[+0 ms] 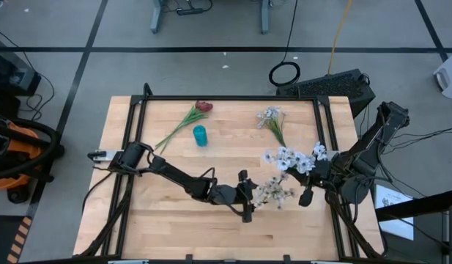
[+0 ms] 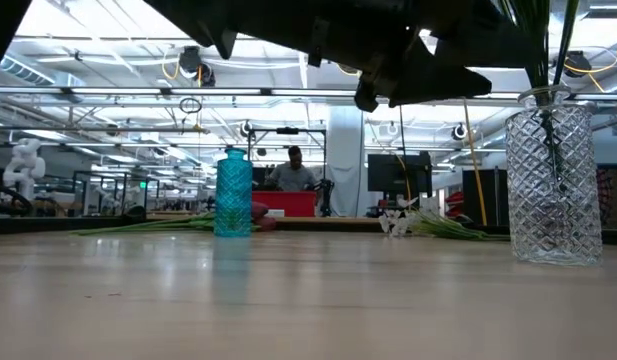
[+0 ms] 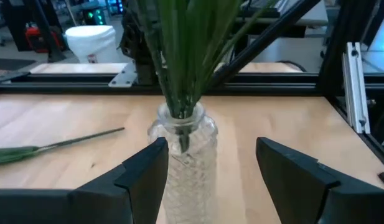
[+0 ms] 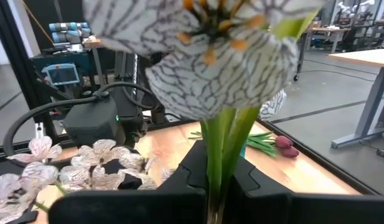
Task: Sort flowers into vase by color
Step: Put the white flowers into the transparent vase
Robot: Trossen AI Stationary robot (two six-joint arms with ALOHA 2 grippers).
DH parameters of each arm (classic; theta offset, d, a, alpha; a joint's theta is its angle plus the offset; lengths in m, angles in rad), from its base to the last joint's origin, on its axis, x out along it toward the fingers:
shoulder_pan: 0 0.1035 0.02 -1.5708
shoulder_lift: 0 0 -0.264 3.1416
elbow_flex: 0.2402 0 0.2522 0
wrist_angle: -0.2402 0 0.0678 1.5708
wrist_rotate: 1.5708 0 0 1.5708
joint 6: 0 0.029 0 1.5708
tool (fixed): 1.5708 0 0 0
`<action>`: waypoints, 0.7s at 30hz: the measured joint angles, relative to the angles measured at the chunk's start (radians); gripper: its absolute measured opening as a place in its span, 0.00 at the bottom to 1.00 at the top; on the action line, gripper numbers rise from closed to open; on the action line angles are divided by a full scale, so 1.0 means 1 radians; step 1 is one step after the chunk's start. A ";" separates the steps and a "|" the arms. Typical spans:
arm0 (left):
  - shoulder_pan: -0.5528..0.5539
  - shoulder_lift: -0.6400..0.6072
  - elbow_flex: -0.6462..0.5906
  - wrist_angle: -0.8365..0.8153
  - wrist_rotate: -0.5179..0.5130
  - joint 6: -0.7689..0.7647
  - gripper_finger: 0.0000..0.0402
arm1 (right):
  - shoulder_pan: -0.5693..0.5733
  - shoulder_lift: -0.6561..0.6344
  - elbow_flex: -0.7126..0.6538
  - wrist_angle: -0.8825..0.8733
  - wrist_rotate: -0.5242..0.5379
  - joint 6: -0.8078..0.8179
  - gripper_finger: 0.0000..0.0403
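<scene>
We found the left gripper at about six o'clock on the pale wooden table, its two dark fingers spread wide on either side of a clear cut-glass vase and not touching it. Green stems stood bunched in the vase's neck, and its white blossoms fanned out just beside the gripper.

The right gripper hung at about four o'clock, clamped shut on the green stem of a white flower with dark-veined petals, part of a spray of white blooms reaching towards the table's centre.

At twelve o'clock we saw dark red tulip-like buds on long green stems lying flat, with a small turquoise ribbed glass vase standing upright just beside them. At about one o'clock lay a loose spray of tiny pale blossoms with green leaves, well apart from both grippers. In the low view a person sat far beyond the table's back edge.
</scene>
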 joint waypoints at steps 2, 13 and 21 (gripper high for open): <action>0.013 0.007 -0.009 0.002 0.000 -0.020 0.62 | 0.000 0.001 0.000 -0.009 0.013 0.001 0.00; 0.027 0.139 -0.003 0.169 -0.005 -0.035 0.62 | -0.001 0.052 0.000 -0.022 0.044 0.085 0.01; 0.044 0.145 -0.003 0.194 0.000 -0.018 0.62 | -0.001 0.084 0.000 -0.021 0.042 0.129 0.02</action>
